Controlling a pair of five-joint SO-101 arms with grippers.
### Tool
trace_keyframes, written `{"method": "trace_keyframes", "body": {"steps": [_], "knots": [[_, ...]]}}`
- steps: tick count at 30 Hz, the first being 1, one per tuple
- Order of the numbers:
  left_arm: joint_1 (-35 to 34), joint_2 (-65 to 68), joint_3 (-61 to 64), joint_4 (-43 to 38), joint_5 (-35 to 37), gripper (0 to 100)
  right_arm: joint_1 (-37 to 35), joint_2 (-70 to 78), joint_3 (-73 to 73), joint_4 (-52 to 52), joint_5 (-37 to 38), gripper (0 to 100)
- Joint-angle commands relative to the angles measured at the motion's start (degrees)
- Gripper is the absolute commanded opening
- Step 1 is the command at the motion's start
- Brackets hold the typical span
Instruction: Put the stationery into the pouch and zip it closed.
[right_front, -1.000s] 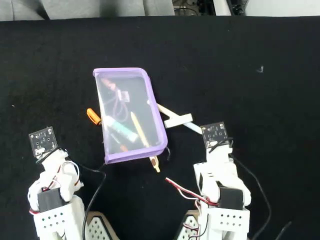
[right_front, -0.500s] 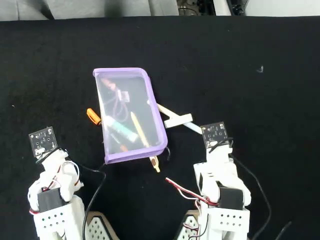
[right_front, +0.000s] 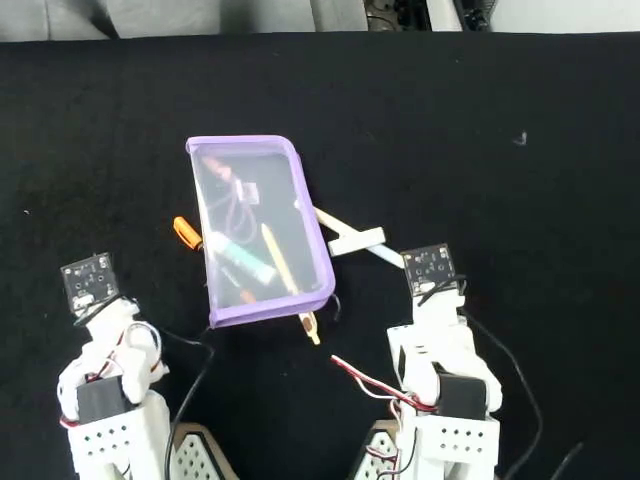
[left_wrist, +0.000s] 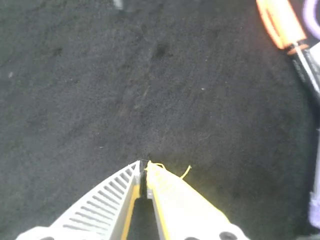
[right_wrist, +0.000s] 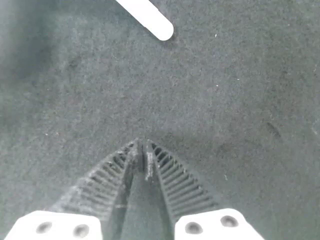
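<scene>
Purple-trimmed clear pouch (right_front: 258, 230) lies left of centre on the black table (right_front: 520, 180), pens showing through it. An orange marker (right_front: 186, 232) sits at its left edge and white sticks (right_front: 352, 240) at its right. The left gripper (left_wrist: 145, 167) and right gripper (right_wrist: 142, 150) are still, fingertips together, empty.
</scene>
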Motion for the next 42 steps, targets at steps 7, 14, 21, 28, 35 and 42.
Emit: {"method": "trace_keyframes", "body": {"steps": [7, 14, 21, 28, 35, 42], "knots": [[1.4, -0.3, 1.2, -1.1, 0.4, 3, 0.4, -5.2, -0.1, 0.4, 0.4, 1.2], [-5.8, -0.3, 1.2, -19.6, -0.1, 3, 0.4, -5.2, -0.1, 0.4, 0.4, 1.2], [-10.9, -0.3, 0.7, -39.9, -0.7, 3, 0.4, -5.2, -0.1, 0.4, 0.4, 1.2], [-3.9, -0.3, -10.4, -36.4, -4.9, 26, 0.4, -5.2, -0.1, 0.4, 0.4, 1.2], [0.4, 11.2, -32.0, -27.3, 0.4, 25, 0.4, -5.2, -0.1, 0.4, 0.4, 1.2], [0.6, 52.0, -58.0, -25.5, 9.6, 25, 0.4, -5.2, -0.1, 0.4, 0.4, 1.2]]}}
